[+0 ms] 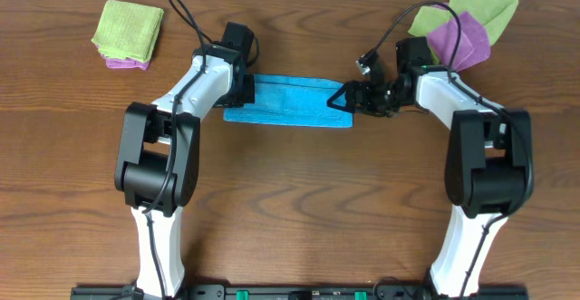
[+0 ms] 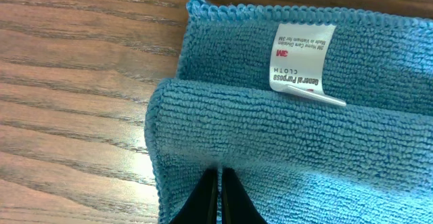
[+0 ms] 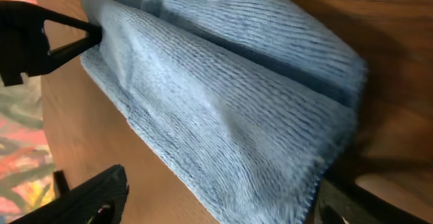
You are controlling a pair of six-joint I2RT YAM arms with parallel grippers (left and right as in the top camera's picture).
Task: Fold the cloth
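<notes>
The sky-blue cloth (image 1: pixel 290 102) lies on the wooden table folded into a long strip between my two arms. My left gripper (image 1: pixel 243 90) is at its left end. In the left wrist view its fingers (image 2: pixel 220 197) are pressed together on the cloth's upper folded layer (image 2: pixel 284 143), near the white tag (image 2: pixel 301 61). My right gripper (image 1: pixel 341 99) is at the cloth's right end. In the right wrist view its fingers (image 3: pixel 216 207) are spread wide, with the cloth's end (image 3: pixel 223 109) between them and not gripped.
A folded lime-green cloth on a purple one (image 1: pixel 129 30) lies at the back left. A loose lime-green cloth (image 1: pixel 480 5) and a purple cloth (image 1: pixel 458 42) lie at the back right, beside my right arm.
</notes>
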